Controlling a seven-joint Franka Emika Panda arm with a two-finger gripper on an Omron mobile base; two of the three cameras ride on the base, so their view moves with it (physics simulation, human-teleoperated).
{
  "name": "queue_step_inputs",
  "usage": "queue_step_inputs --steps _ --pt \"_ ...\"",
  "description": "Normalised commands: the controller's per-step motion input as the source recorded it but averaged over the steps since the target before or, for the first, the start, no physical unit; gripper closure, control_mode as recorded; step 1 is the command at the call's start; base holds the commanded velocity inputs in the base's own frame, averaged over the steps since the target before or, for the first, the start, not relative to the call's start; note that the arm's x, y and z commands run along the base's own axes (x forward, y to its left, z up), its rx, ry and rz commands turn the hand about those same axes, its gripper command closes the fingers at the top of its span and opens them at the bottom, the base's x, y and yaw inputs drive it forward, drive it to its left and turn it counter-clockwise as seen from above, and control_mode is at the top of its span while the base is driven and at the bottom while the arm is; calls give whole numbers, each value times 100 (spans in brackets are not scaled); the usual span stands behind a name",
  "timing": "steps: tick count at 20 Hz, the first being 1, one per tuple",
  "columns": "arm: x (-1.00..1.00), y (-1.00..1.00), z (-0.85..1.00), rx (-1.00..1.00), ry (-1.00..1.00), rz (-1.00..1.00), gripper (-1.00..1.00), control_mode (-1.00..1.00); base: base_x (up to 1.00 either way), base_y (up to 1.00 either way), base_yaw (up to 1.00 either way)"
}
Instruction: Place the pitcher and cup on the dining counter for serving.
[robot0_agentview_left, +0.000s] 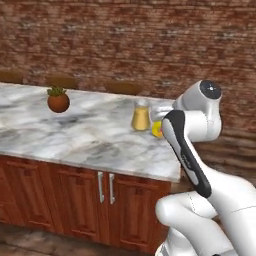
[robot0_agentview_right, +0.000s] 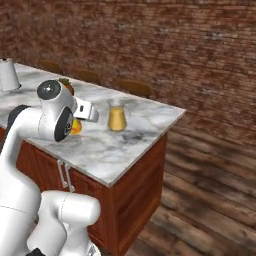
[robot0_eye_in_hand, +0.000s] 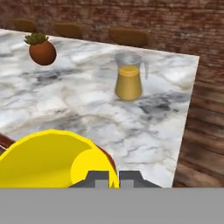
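No writing or brand mark can be read on anything here. Nearest the hand camera, the small bright yellow cup (robot0_eye_in_hand: 46, 159) looms large at the lower left, its open rim toward the lens, and the two dark finger tips of the gripper (robot0_eye_in_hand: 114, 178) stand pinched close together on its rim — the jaws are closed on the cup wall. From the base cameras the white arm rises, bends sharply at the elbow and reaches forward over the near edge of the long dining counter with a white, grey-veined marble top on red-brown wooden cabinets (robot0_agentview_left: 75, 135); the cup (robot0_agentview_left: 157, 129) peeks out beside the wrist, just above the marble. Farther in, the clear glass conical pitcher with amber-yellow liquid (robot0_eye_in_hand: 128, 78) stands upright on the marble, near the cup but apart from it. Beyond, well to the left, sits a round brown pot with a green plant (robot0_agentview_left: 58, 100) — and behind the counter, brown stool seats before a brick wall (robot0_agentview_left: 130, 40).
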Motion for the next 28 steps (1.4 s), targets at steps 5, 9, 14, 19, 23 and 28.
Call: queue_step_inputs --steps 5,9,14,19,23,28 --pt "0 0 0 0 0 0 100 100 67 100 -59" --pt "0 0 0 0 0 0 100 100 47 100 -55" --pt "0 0 0 0 0 0 100 100 26 90 -34" --pt "0 0 0 0 0 0 100 100 14 62 -3" --pt "0 0 0 0 0 0 100 100 14 40 0" --pt "13 0 0 0 0 0 100 -100 3 0 1"
